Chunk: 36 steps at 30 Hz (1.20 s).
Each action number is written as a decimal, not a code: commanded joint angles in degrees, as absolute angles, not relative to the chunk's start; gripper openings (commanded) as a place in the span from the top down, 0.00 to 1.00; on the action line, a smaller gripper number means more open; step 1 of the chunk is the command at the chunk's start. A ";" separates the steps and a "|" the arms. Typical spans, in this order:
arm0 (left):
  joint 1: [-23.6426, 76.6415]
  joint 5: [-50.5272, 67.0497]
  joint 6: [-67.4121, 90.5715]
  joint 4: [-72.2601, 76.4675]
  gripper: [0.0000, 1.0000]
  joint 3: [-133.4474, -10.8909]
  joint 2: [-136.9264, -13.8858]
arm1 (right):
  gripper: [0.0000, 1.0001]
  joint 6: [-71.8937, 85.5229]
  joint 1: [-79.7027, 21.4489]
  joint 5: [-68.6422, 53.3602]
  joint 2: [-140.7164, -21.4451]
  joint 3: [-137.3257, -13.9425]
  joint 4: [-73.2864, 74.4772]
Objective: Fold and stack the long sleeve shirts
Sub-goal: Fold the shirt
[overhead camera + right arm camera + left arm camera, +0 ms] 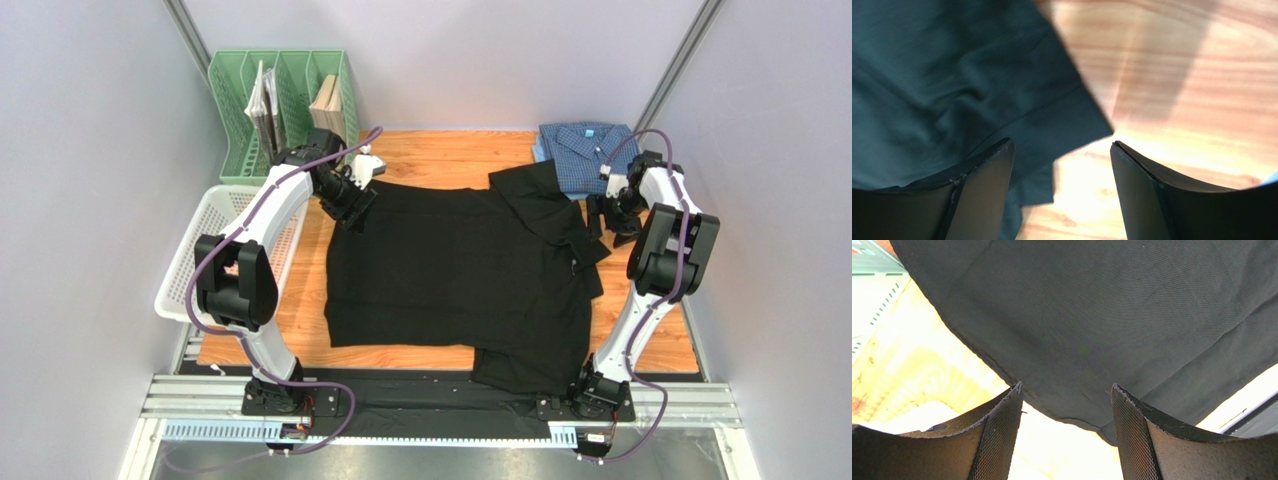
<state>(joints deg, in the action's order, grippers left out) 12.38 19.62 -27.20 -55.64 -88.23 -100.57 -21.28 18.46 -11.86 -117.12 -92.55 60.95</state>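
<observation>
The black long sleeve shirt (450,275) lies spread flat across the wooden table, with a part folded over at its far right and a flap hanging toward the near edge. A blue checked shirt (583,150) lies folded at the far right corner. My left gripper (352,215) hovers open at the black shirt's far left corner; the wrist view shows the cloth edge (1077,330) just beyond its open fingers (997,440). At the shirt's far right edge my right gripper (608,222) stands open, nothing between its fingers (1137,195), the black fabric (952,90) to its left.
A green file rack (285,105) holding books stands at the far left. A white basket (205,245) sits along the table's left edge. Grey walls close in on both sides. Bare wood (440,155) shows beyond the black shirt.
</observation>
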 commanded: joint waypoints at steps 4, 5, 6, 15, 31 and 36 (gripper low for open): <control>12.30 20.04 -27.86 -55.37 0.29 -87.54 -100.72 | 0.38 -21.62 18.72 -11.42 -120.59 -91.32 57.13; 12.22 19.95 -27.77 -55.37 0.29 -87.45 -100.81 | 0.43 -21.62 18.72 -11.86 -120.67 -91.14 57.22; 12.22 20.04 -27.86 -55.28 0.29 -87.63 -100.98 | 0.45 -21.71 18.72 -12.30 -120.76 -90.71 57.22; 12.30 20.65 -27.07 -55.37 0.30 -88.95 -102.22 | 0.84 -21.62 18.90 -11.16 -121.65 -89.47 55.72; 12.13 24.78 -34.36 -54.14 0.27 -108.88 -114.76 | 1.00 -7.23 19.25 -52.45 -98.54 -104.41 62.43; 11.95 25.05 -40.07 -54.40 0.27 -119.60 -122.33 | 1.00 12.70 19.34 -61.77 -90.73 -104.33 43.11</control>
<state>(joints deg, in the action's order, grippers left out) 12.29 22.94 -33.54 -54.24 -113.19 -117.78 -5.17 18.94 -48.38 -96.20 -103.33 57.95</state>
